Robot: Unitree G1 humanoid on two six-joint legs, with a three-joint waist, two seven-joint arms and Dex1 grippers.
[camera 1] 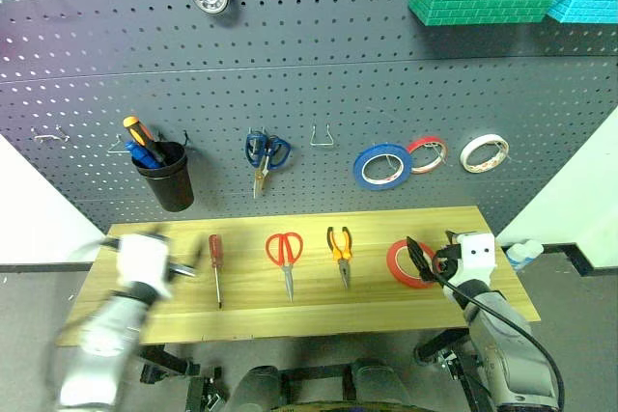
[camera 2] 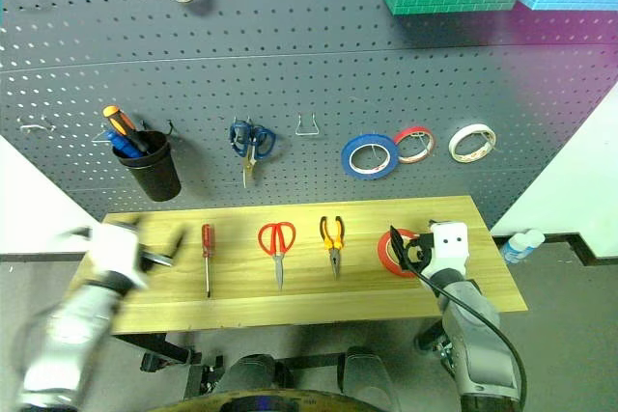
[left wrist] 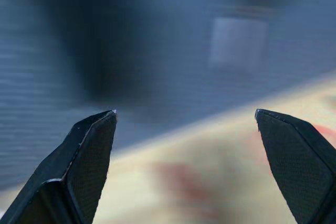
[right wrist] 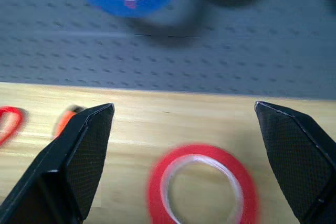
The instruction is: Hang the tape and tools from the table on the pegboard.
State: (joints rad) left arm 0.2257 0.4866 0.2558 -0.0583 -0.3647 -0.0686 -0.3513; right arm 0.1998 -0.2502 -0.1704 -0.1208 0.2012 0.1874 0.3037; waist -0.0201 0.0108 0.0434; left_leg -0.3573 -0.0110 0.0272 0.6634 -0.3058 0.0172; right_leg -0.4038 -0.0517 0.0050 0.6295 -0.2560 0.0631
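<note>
The red tape (camera 1: 399, 260) lies flat at the right of the light wood table (camera 1: 290, 317). My right gripper (camera 1: 420, 260) hovers open just over its near right side, and in the right wrist view the tape (right wrist: 202, 149) lies between and ahead of the open fingers. Further left lie the orange-and-black pliers (camera 1: 340, 250), the red-handled scissors (camera 1: 286, 256) and the dark red screwdriver (camera 1: 216, 267). My left gripper (camera 1: 190, 262), blurred, is open just left of the screwdriver. The dark grey pegboard (camera 1: 290, 74) rises behind the table.
On the pegboard hang a blue tape roll (camera 1: 382, 166), a small red-edged roll (camera 1: 428, 153), a white roll (camera 1: 484, 152), blue scissors (camera 1: 264, 153) and a black cup (camera 1: 166, 180). A bare hook (camera 1: 326, 134) sits between scissors and rolls. Green and teal baskets (camera 1: 473, 2) hang top right.
</note>
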